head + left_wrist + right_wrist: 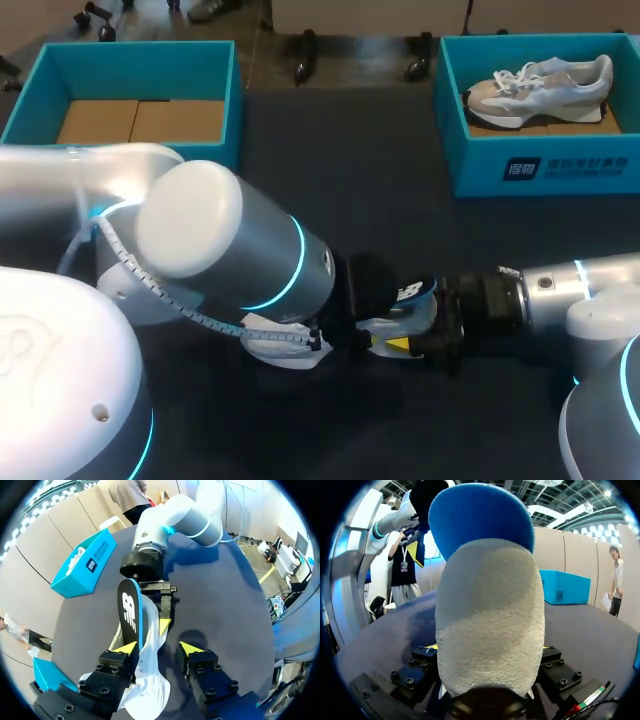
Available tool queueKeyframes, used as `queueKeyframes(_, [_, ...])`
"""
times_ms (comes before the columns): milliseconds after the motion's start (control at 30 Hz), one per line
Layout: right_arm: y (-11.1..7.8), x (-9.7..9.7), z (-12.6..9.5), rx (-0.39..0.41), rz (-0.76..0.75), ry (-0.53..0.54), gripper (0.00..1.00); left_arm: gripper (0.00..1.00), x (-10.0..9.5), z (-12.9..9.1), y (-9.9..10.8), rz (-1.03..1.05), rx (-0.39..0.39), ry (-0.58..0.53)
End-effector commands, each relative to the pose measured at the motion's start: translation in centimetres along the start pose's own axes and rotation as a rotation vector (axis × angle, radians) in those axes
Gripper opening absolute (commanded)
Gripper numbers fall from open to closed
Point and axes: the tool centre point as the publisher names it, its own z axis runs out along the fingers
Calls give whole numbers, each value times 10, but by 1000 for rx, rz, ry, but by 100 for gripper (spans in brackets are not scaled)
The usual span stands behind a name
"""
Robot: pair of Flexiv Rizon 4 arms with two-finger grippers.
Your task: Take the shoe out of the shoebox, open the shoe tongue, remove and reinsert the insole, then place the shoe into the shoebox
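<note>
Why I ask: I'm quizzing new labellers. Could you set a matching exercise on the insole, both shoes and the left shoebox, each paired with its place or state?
Things:
1. insole
2. white shoe
3. beige-and-white shoe
4. left shoebox

Places or states:
a. holds only cardboard
b. gripped by the right hand
c. lies inside the right shoebox
d. on the table, at the open left hand

Pairs: 1-b, 2-d, 3-c, 4-a
</note>
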Motion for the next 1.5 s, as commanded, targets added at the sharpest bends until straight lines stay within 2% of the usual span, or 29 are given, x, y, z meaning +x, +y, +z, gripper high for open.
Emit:
queueKeyframes(33, [2, 0, 1, 7, 0, 2, 0, 48, 1, -4, 7, -1, 8, -2])
queueKeyframes(433, [2, 0, 1, 7, 0, 2, 0, 46, -1, -8, 12, -11, 5, -19])
queueKeyframes(967, [2, 0, 1, 7, 0, 2, 0, 49, -3, 8, 16, -15, -19, -73])
queueKeyframes(1500, [2, 0, 1, 7, 0, 2, 0, 47, -1, 18, -9, -3, -11, -182])
